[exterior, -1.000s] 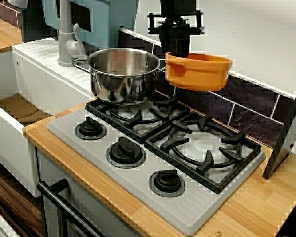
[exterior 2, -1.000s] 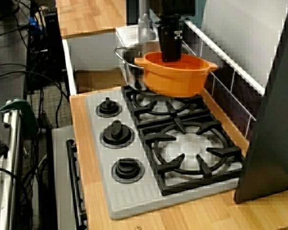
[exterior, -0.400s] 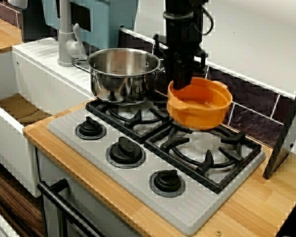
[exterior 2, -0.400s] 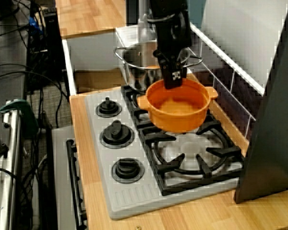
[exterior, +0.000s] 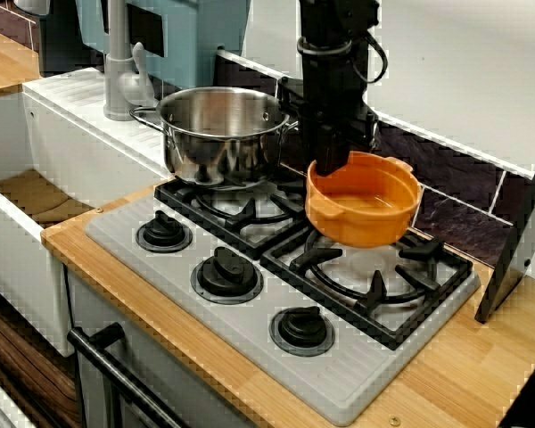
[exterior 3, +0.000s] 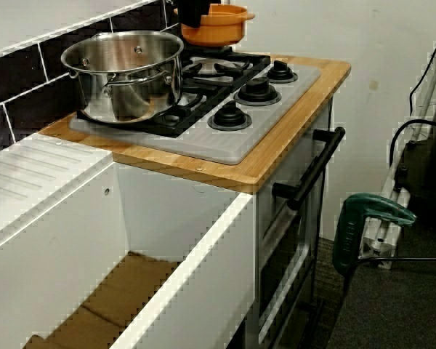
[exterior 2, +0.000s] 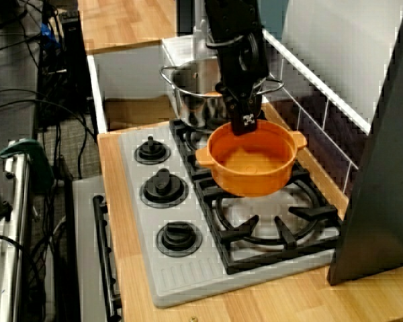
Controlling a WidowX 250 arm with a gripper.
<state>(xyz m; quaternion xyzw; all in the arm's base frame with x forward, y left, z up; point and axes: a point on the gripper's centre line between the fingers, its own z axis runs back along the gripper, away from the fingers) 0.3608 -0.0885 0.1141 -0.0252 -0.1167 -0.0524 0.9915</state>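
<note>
Wooden table (exterior: 481, 357) carrying a gas hob (exterior: 250, 332), with a steel pot (exterior: 221, 134) standing on one burner. An orange pot (exterior: 364, 198) hangs slightly tilted over the other burner's grate (exterior: 374, 272). Its rim on the steel pot's side is clenched between the black fingers (exterior: 330, 159).

In the view facing the tiles, one jaw's tip is lost behind the rim of the orange pot (exterior: 364, 209), and the top edge cuts off the arm (exterior: 334, 53). The pot hides part of the grate (exterior: 379, 276) near the worktop's back edge. In the view from the sink side, only a dark scrap of the gripper (exterior 3: 192, 13) shows, covering part of the pot.
</note>
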